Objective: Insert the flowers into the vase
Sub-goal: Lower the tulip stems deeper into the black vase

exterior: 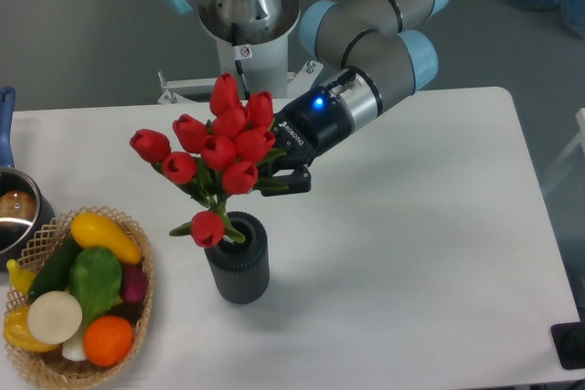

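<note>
My end effector (pixel 274 180) is clenched on the tulip bunch (pixel 219 148), gripping it in the leafy part just under the red buds; the dark fingers show at the right edge of the greenery, one low beside a leaf, and the rest of the grip is hidden behind the blooms. The blue status light on my wrist faces the camera and my forearm runs up and to the right, away from the bunch.

The relation that matters is how the stems lie against the vase (pixel 238 259). The ribbed dark grey vase stands upright on the white worktop (pixel 411 226), below and slightly left of my grip. The long axis of the bunch is tilted: buds fan up and to the left, stems run down toward the vase mouth. The lowest bud hangs at the left rim of the mouth, and green stem and leaf appear to reach the opening itself, though I cannot tell how deep the stem ends sit inside. I judge that the insertion is begun but not finished, since the buds stand well above the rim and I carry the weight.

As I read it, the coming move calls for lowering along the stem axis while righting the tilt, so the ends slide in rather than push the vase over.

To the left, well apart from the vase, sits a wicker basket of vegetables (pixel 37 244), and a metal pot (pixel 14 212) at the frame edge.
</note>
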Motion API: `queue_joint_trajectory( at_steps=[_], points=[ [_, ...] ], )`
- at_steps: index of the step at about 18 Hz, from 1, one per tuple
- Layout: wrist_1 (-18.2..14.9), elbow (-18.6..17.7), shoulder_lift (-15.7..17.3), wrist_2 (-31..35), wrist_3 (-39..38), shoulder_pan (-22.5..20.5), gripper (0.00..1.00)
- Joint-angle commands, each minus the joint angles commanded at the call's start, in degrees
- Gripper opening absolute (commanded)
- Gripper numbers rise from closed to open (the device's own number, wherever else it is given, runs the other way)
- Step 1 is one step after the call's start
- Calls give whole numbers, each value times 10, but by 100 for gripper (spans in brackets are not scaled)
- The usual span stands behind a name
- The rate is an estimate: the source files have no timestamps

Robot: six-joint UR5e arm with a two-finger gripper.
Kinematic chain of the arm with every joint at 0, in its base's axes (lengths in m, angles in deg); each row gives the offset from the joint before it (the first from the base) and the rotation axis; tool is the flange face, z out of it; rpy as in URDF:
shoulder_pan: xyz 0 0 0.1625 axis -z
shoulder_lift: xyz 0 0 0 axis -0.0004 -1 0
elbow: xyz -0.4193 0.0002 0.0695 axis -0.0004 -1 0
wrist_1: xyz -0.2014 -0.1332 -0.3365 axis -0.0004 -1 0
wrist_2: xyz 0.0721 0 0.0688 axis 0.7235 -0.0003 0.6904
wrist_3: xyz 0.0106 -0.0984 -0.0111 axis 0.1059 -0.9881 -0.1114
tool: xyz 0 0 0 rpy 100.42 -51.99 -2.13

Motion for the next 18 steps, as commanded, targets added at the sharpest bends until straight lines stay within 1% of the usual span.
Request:
queue_joint_trajectory(
  at_steps=[3, 9, 15, 18],
  points=[
    [0, -17, -4, 0, 20, -2, 27],
    [0, -24, -28, 0, 41, -2, 28],
    [0, -23, -60, 0, 75, -5, 27],
    [0, -19, -67, 0, 80, -10, 28]
  ],
)
